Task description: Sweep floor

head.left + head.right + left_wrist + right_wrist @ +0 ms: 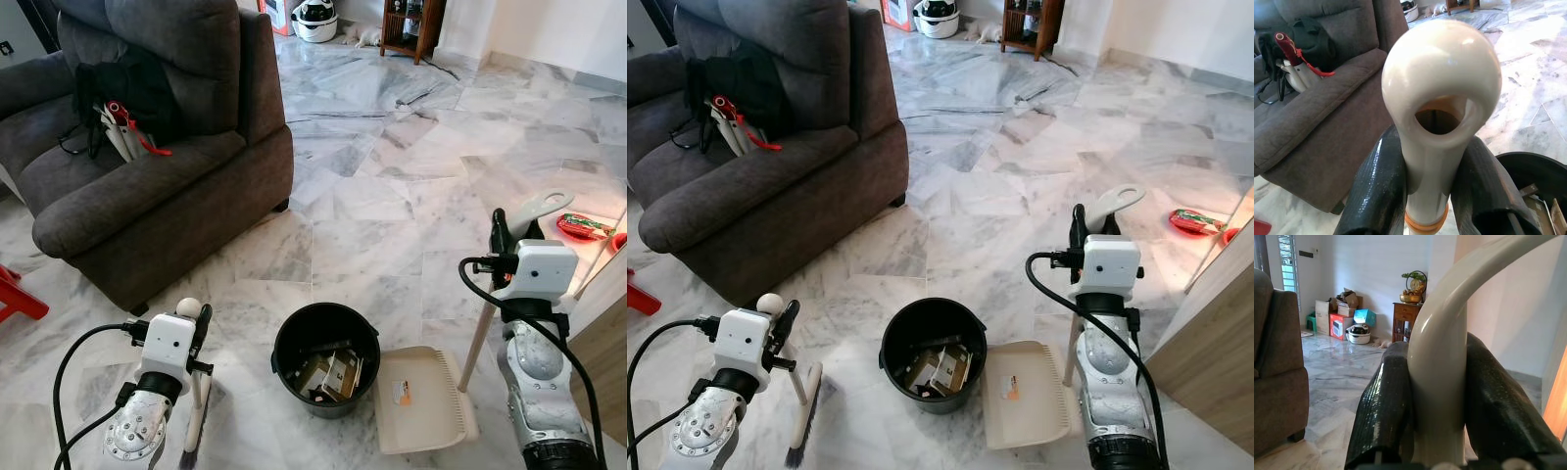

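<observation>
Two grippers you have clamped — left gripper (pixel 1430 196) on the brush (pixel 803 416), right gripper (pixel 1437 396) on the dustpan (pixel 421 399) handle — bin (pixel 326 357) between.

The brush (pixel 196 431) runs off the bottom edge of the left eye view, so its bristle end is cut short. The left gripper (pixel 1432 196) flanks the handle's shaft in the left wrist view. The dustpan handle (pixel 1444 347) leaves the right wrist view at the top. Inside the black bucket (pixel 289 338), the cardboard scraps (pixel 331 375) carry print too small to read. The red packet (pixel 586 227) near the floor's right edge is wholly in view, its label unreadable.
</observation>
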You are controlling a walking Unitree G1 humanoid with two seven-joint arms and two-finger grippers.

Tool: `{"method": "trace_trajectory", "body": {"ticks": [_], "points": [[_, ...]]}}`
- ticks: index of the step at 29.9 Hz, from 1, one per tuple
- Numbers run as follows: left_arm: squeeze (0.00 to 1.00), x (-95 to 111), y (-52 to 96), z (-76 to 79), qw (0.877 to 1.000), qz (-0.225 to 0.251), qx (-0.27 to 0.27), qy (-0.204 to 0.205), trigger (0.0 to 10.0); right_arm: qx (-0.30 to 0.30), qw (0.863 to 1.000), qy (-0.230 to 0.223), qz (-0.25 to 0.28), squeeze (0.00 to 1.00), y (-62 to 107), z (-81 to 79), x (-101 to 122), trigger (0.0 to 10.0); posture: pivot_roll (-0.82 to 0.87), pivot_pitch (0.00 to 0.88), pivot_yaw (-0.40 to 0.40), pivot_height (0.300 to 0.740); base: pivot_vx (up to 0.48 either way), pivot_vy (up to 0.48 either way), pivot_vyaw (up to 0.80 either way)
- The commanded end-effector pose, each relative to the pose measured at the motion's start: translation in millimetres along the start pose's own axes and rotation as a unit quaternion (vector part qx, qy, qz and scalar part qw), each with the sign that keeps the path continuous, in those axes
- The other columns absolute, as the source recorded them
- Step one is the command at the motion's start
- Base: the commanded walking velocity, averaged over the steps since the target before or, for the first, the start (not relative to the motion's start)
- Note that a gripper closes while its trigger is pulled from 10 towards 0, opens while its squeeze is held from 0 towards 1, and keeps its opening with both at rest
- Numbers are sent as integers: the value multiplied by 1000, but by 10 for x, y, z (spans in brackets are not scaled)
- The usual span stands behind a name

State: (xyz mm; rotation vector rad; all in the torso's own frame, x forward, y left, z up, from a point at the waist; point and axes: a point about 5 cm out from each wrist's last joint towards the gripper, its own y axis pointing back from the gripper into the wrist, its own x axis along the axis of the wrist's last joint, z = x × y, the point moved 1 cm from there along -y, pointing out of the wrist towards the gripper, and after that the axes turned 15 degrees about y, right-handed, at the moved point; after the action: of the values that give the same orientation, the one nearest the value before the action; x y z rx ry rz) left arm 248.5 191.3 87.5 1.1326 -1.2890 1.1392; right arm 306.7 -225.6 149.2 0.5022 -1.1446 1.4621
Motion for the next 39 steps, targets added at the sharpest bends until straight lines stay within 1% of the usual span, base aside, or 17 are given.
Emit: {"method": "trace_trajectory", "body": {"ticks": [1, 12, 19, 39], "points": [[0, 65, -16, -19, 1000, 17, -1, -8, 10000, -9, 1000, -8, 19, 0, -37, 37, 58, 10000, 56, 94, 87, 740, 0, 0, 0], [0, 69, -18, -21, 1000, 19, 1, -7, 10000, -8, 1000, -5, 23, 0, -49, 50, 61, 10000, 55, 94, 88, 740, 0, 0, 0], [0, 70, -13, -20, 1000, 20, 1, -6, 10000, -4, 1000, -3, 25, 0, -53, 30, 66, 10000, 55, 96, 86, 740, 0, 0, 0], [0, 67, -14, -20, 1000, 21, 3, -4, 10000, 0, 1000, 3, 27, 0, -70, 6, 71, 10000, 55, 96, 84, 740, -285, 0, 0]]}}
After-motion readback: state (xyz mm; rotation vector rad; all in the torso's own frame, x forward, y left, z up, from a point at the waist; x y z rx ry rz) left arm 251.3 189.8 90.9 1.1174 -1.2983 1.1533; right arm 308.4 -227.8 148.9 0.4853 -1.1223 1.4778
